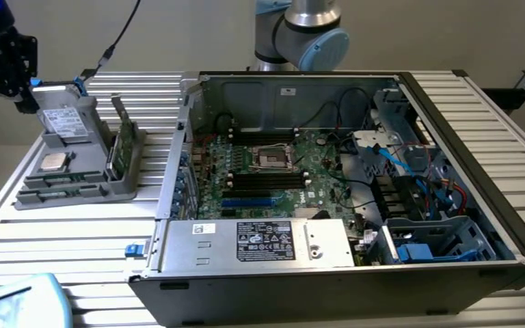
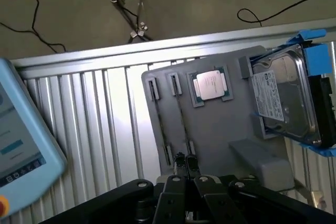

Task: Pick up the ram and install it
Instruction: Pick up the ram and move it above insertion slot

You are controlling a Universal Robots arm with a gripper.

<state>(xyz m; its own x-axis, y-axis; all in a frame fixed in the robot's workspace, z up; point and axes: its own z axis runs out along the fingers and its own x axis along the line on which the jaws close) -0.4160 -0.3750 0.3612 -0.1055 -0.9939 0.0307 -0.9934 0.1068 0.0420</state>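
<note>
Gripper (image 2: 184, 162) is closed, fingers together, nothing between them that I can see. It hangs above the grey tray (image 2: 220, 124), clear of everything on it. Ram (image 1: 117, 142) is in the tray, standing on its long edge in a slot, below the gripper and not touching it. On the wrist camera the fingertips line up over one end of the tray's slots. The cpu (image 2: 210, 85) lies flat in its pocket further out from the gripper. The drive (image 2: 283, 98) is off to one side, propped up tilted in a blue bracket at the tray's edge. In the exterior view the drive is the part nearest the gripper, and the ram sits at the tray's front, on the side toward the camera. Case lies open on the surface (image 1: 80, 232), well apart from the gripper, beyond the tray. The board (image 1: 290, 171) faces up inside it, with black slots beside the socket. Pendant (image 2: 21, 145) lies on the surface, on the opposite side of the gripper from the drive. Arm base (image 1: 303, 34) stands behind the case.
</note>
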